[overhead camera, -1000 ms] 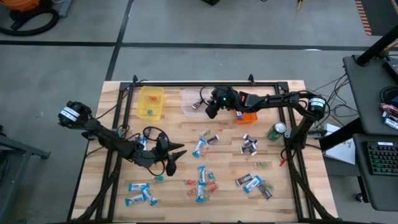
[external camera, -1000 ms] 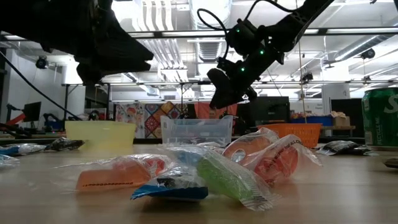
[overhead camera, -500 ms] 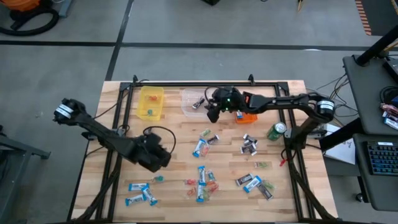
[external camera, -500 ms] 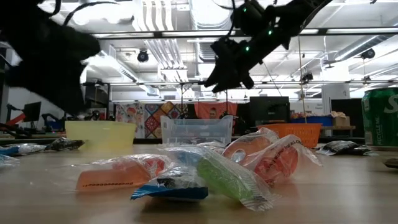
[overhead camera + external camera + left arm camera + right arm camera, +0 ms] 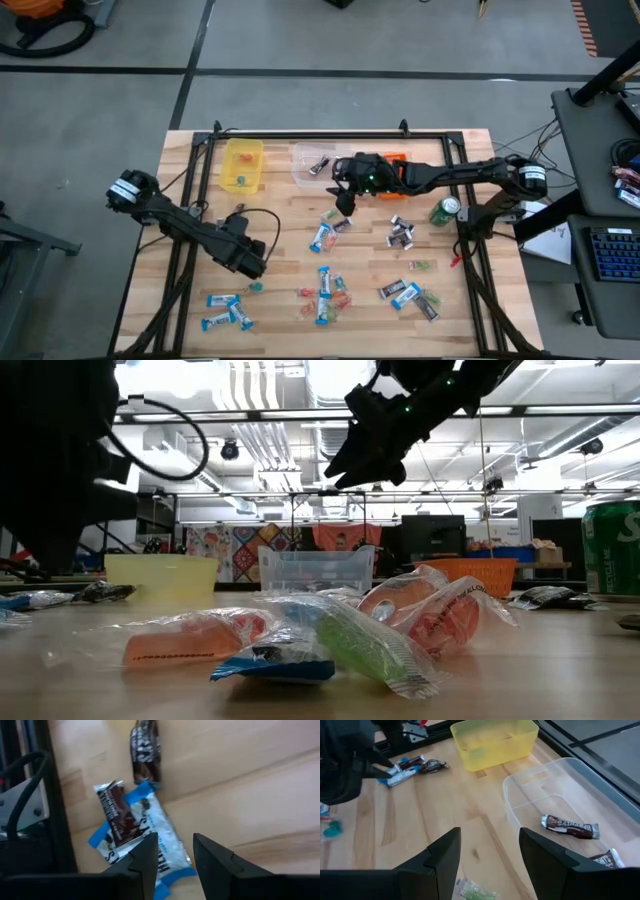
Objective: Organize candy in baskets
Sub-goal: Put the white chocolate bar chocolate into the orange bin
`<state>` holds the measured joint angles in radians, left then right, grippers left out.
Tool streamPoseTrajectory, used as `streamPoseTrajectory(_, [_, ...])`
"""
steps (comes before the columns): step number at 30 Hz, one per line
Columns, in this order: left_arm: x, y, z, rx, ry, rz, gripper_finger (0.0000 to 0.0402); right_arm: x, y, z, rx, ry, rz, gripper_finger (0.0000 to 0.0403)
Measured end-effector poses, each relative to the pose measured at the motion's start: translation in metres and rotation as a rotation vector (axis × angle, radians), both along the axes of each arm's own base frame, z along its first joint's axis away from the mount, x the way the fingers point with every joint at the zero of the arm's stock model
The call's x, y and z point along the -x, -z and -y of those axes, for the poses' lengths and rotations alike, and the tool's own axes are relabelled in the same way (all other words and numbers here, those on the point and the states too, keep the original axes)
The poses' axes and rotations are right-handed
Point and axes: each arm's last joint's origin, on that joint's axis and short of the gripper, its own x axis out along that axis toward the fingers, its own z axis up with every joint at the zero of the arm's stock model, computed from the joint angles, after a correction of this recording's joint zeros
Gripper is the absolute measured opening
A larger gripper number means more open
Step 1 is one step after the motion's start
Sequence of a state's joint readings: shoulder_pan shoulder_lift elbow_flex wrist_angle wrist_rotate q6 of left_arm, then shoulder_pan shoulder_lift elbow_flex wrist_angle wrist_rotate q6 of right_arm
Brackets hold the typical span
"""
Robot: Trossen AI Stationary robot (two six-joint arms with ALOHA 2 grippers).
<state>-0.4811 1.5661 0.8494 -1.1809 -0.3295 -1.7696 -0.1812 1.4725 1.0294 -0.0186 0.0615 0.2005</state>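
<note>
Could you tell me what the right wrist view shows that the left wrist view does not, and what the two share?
Only the right wrist view shows the yellow basket and the clear basket, which holds a dark brown wrapped candy. Only the left wrist view shows, close up, a blue-and-white bar with a dark wrapped piece lying over it. Both show the wooden table and open, empty fingers.
</note>
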Motion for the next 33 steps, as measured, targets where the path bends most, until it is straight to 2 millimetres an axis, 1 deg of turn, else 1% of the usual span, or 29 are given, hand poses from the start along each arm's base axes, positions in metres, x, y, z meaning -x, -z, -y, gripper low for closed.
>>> streamPoseTrajectory(4, [0.008, 0.006, -0.004, -0.014, -0.045, -0.004, 0.0106, 0.000, 0.001, 0.000, -0.004, 0.001, -0.008, 0.0194])
streamPoseTrajectory(8, [0.016, 0.014, -0.008, 0.017, -0.119, -0.001, 0.0106, 0.000, 0.001, 0.000, -0.018, 0.012, -0.004, 0.0194])
streamPoseTrajectory(16, [0.020, 0.028, -0.011, 0.010, -0.137, 0.062, 0.0106, 0.000, 0.001, -0.002, -0.010, 0.002, -0.006, 0.0194])
streamPoseTrajectory(25, [0.020, 0.030, -0.012, -0.005, -0.129, 0.080, 0.0102, 0.000, 0.001, -0.002, -0.008, 0.002, -0.007, 0.0194])
streamPoseTrajectory(33, [0.020, 0.030, -0.012, -0.005, -0.124, 0.084, 0.0076, 0.000, 0.002, -0.002, -0.009, 0.002, -0.011, 0.0194])
